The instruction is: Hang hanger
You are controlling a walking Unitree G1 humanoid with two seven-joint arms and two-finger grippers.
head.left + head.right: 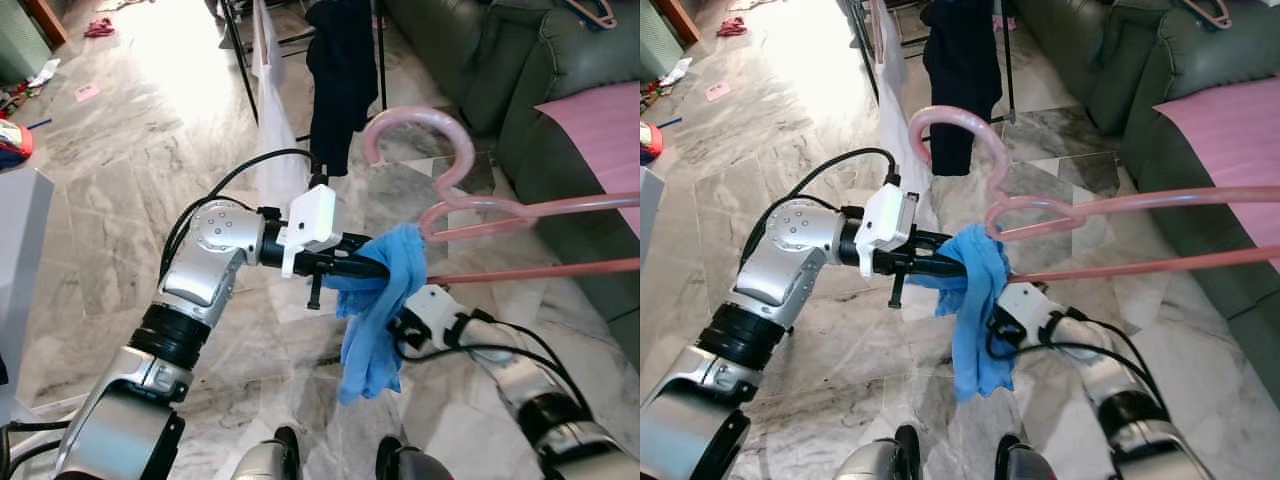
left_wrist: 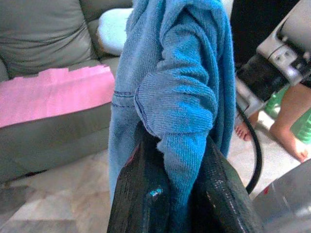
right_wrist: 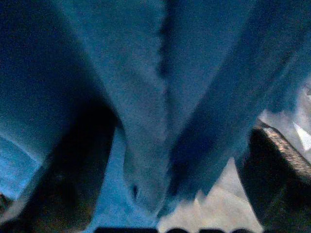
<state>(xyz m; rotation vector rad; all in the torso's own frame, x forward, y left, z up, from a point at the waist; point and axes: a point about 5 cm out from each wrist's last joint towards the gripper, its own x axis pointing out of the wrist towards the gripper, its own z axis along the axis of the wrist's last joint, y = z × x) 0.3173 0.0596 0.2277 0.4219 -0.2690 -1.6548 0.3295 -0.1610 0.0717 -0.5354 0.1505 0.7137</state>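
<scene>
Hanger (image 1: 470, 205), pink plastic, sits mid-air in front of me, hook curling up and its arms running off to my right toward the green sofa (image 1: 560, 90). A blue cloth (image 1: 385, 300) is bunched at the neck just below the hook and droops down from there. Left gripper (image 1: 375, 268) comes in from my left w/ its fingers (image 2: 146, 194) pressed together on a fold of that cloth; left wrist view shows the fabric wedged between the two black fingers. Right gripper (image 1: 405, 322) is tucked under and behind the cloth, just beside the lower bar. Right wrist view is mostly dark blue fabric w/ dark finger shapes either side, so looks like fingers spread around it, but I can't tell for sure whether they're closed on anything.

Handling, my read: hanger is light and stiff, smooth plastic, prob slippery, and long enough to swing if held off-centre. Best hold is at the neck near the hook, or the lower bar close to centre. Cloth is soft, limp, will slide off if the hanger tips.

Beyond: drying rack (image 1: 245, 70) w/ a white garment (image 1: 272, 110) and a dark garment (image 1: 342, 70) hanging, well apart from the hook. Marble floor (image 1: 130, 160) all round, pink sheet (image 1: 600, 130) on the sofa.
</scene>
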